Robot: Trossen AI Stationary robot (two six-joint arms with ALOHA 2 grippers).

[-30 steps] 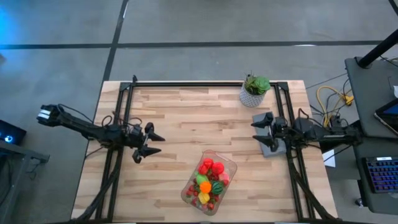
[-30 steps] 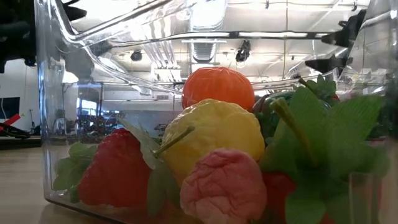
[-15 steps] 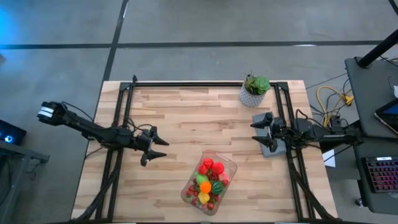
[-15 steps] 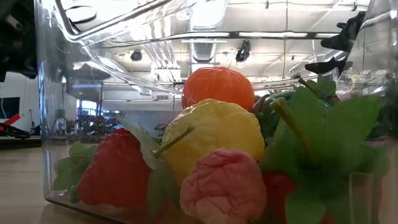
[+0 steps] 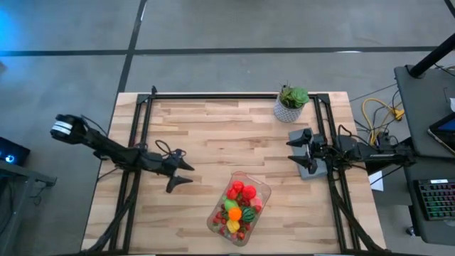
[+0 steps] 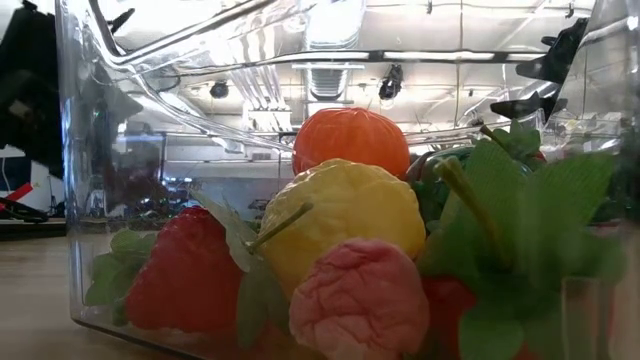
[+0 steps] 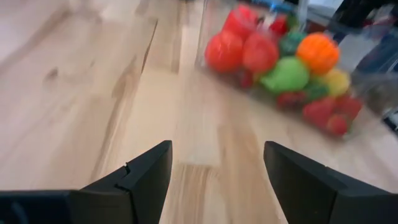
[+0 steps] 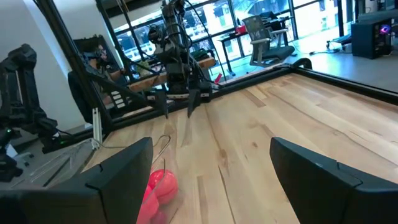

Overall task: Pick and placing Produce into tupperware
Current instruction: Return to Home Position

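The clear tupperware (image 5: 239,208) stands near the table's front edge. It holds the produce (image 5: 238,206): red berries, an orange piece (image 6: 350,140), a yellow one (image 6: 345,215), a pink one (image 6: 360,300) and green pieces. My left gripper (image 5: 189,173) is open and hangs low over the wood, just left of the container. In its wrist view the produce (image 7: 280,62) lies ahead of the gripper (image 7: 217,168). My right gripper (image 5: 289,150) waits open at the table's right, over a grey slab (image 5: 311,169).
A leafy plant in a white pot (image 5: 291,104) stands at the far right of the table. Black frame rails (image 5: 142,135) run along the left, far and right edges. Bare wood (image 5: 227,142) lies between the two arms. The right wrist view shows my left arm (image 8: 177,62) across the table.
My left gripper has sunk toward the table and moved toward the tupperware, tipping its fingers downward. It has stayed open. The produce and the container have not moved.
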